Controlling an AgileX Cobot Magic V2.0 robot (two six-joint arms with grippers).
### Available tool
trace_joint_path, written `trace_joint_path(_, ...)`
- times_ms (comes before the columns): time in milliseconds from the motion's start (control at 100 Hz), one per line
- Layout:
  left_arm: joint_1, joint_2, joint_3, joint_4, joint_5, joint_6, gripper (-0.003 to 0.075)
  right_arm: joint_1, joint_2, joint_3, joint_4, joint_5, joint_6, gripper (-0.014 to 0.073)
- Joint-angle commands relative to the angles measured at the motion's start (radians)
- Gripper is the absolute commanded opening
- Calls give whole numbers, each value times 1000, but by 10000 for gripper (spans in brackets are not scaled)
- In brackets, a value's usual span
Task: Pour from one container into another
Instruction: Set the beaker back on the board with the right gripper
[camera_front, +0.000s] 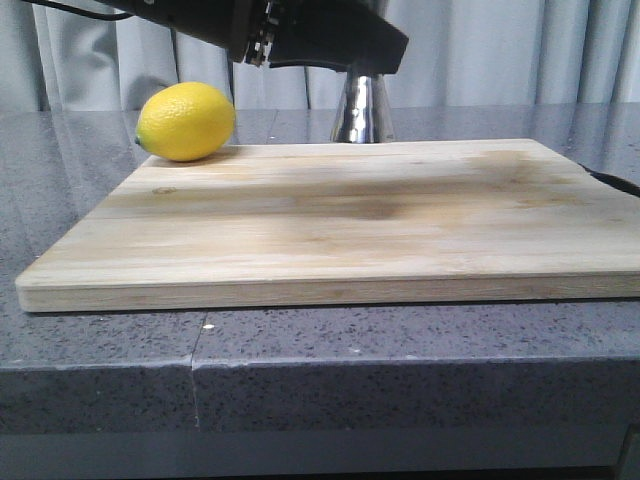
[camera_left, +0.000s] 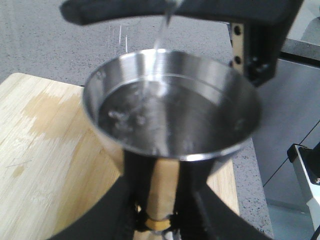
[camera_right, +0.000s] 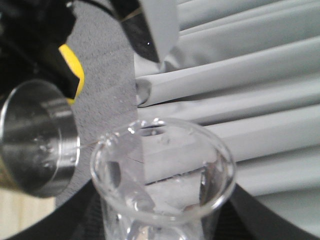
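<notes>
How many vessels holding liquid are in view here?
2. The jigger is gripped at its waist by the left pincer, above the board; the beaker is tipped above it in the right pincer, pouring.

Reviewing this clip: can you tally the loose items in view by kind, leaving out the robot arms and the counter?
Lemon: 1
Wooden cutting board: 1
Steel jigger: 1
Glass beaker: 1
Total: 4
</notes>
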Motion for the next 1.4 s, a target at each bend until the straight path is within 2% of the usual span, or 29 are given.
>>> trace_joint_path(0,-4,-41,-35,-75,40,0,125,0,-37,-37,52,-13,158,220)
trace_joint_path(190,-4,-41,-35,-67,40,4,125,-10,-37,-37,231,41,370,220)
trace_joint_path(330,-4,-41,-35,-67,40,21,125,-62,-1,-37,407,64,391,220)
trace_joint_path(490,-4,-41,-35,-67,37,28,125,-148,99,-30,481,-7,393,220)
trace_joint_path(650,-4,-41,-35,-67,37,28,125,-221,210,22,578,-173,408,220)
trace_joint_path(970,-4,-41,-35,-67,37,28,125,-242,342,164,602,-384,406,220)
trace_joint_path(1390,-4,-41,-35,-67,37,28,125,-242,458,182,612,-477,387,220)
